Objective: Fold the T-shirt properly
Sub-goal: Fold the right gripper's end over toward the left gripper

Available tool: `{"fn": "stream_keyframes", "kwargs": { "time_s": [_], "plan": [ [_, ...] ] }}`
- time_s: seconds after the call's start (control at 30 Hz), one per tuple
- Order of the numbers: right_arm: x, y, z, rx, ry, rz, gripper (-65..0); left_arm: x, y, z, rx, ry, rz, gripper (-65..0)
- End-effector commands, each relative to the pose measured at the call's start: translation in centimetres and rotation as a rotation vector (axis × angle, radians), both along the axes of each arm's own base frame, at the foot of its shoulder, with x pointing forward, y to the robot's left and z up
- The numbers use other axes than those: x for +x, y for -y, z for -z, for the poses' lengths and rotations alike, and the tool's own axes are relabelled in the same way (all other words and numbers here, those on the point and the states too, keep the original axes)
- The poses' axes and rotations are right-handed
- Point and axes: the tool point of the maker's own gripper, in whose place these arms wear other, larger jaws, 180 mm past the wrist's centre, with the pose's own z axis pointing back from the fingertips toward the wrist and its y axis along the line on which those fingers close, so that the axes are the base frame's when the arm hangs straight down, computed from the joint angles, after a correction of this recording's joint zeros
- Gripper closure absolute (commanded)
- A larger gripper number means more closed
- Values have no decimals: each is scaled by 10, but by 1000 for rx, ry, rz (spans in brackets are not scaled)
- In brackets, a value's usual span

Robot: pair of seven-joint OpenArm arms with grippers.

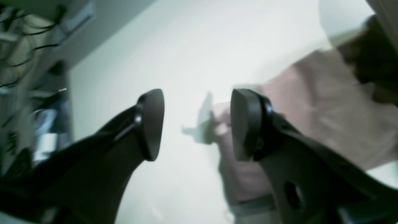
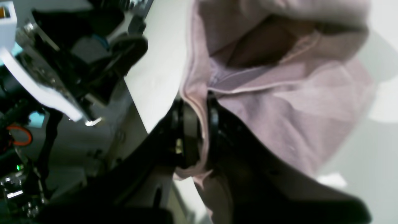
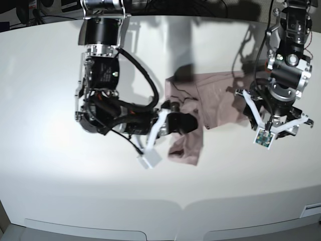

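The dusty-pink T-shirt (image 3: 215,98) lies crumpled at the middle-right of the white table (image 3: 60,191). One fold of it hangs lower, toward the front. My right gripper (image 2: 199,124) is shut on a hemmed edge of the T-shirt (image 2: 279,102) and holds that edge off the table; in the base view it sits at the cloth's left side (image 3: 186,122). My left gripper (image 1: 197,124) is open with nothing between its pads, and bare table shows in the gap. The T-shirt (image 1: 326,109) lies just beside it. The left arm (image 3: 281,90) hovers at the cloth's right edge.
Cables and dark equipment (image 3: 150,5) line the table's far edge. The right arm's white camera block (image 3: 150,160) hangs low over the table, left of the hanging fold. The table's front edge (image 3: 180,206) runs along the bottom of the base view.
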Motion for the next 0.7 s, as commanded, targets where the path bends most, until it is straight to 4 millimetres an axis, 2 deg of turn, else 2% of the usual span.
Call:
{"fn": "stream_keyframes", "kwargs": {
  "time_s": [0.0, 0.17, 0.3, 0.67],
  "plan": [
    [5, -12, -24, 60, 62, -17, 0, 6, -4, -15, 20, 60, -6, -335],
    [-9, -39, -21, 13, 85, -115, 0, 8, -22, -24, 74, 110, -88, -335],
    [-14, -55, -18, -30, 126, -145, 0, 8, -28, -26, 103, 115, -88, -335],
    [-4, -61, -15, -83, 196, -104, 0, 8, -28, -26, 103, 115, -88, -335]
  ]
}}
